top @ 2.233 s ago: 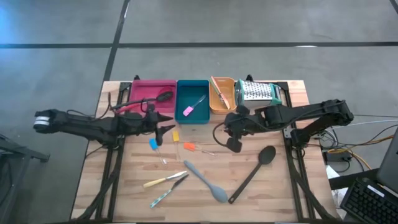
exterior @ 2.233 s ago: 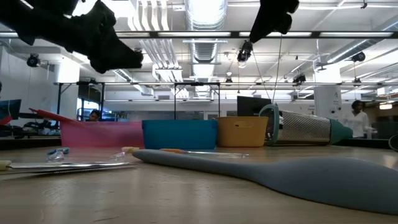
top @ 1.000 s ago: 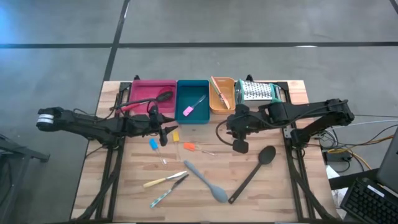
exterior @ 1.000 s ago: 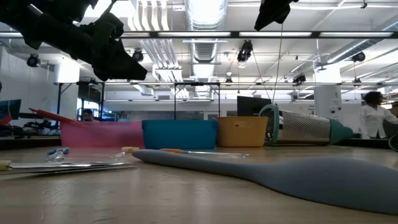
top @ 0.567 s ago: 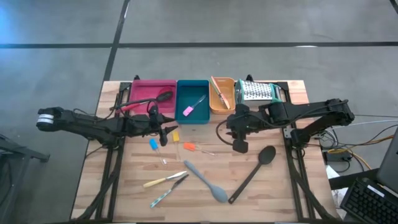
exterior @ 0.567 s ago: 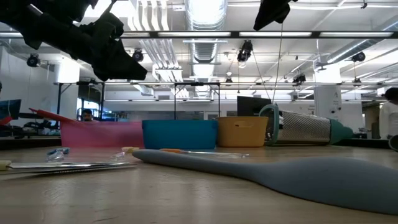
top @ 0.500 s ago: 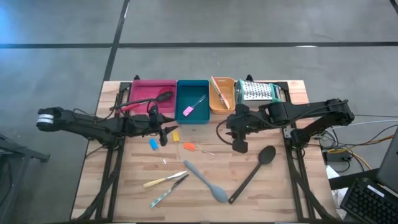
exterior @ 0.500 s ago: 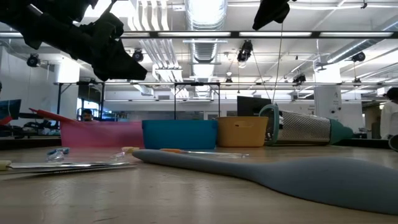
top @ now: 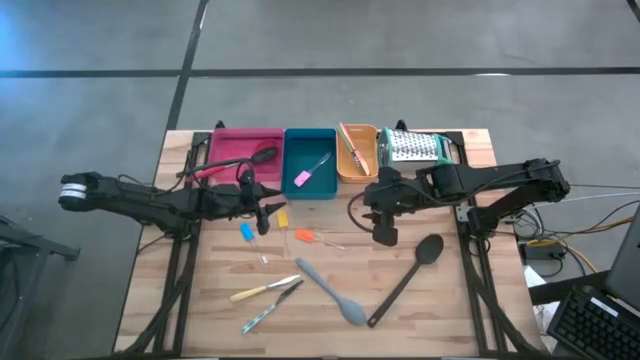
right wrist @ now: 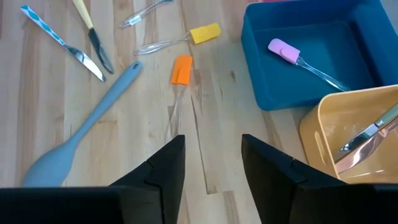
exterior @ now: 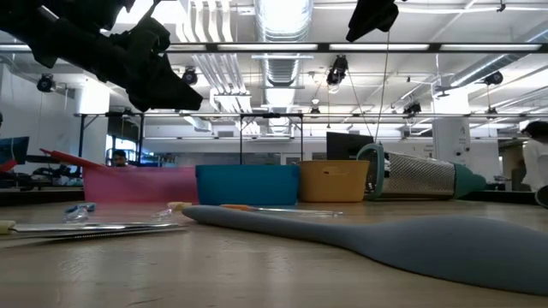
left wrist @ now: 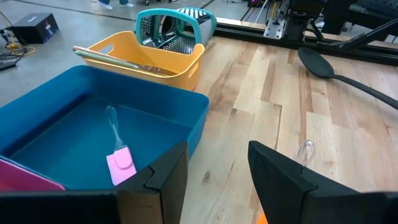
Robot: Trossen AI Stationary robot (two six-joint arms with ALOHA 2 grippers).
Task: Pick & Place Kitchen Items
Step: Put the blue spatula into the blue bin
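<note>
Loose utensils lie flat on the wooden table: a yellow-headed tool (top: 281,217), a blue-headed one (top: 247,232), an orange-headed one (right wrist: 181,70), a grey spoon (top: 330,290), a long black spoon (top: 410,275) and two knives (top: 265,300). My left gripper (top: 268,210) hovers open above the table, just near of the teal tray (left wrist: 106,124), with nothing between its fingers. My right gripper (top: 382,232) hangs open high above the table, near the orange tray (top: 357,152), pointing down toward the orange-headed tool. It is empty too.
The pink tray (top: 245,155) holds a black spoon and a red-handled tool. The teal tray holds a pink spatula (left wrist: 121,162), and the orange tray holds two long utensils. A metal grater (top: 415,148) lies at the far right. A person shows in the room beyond.
</note>
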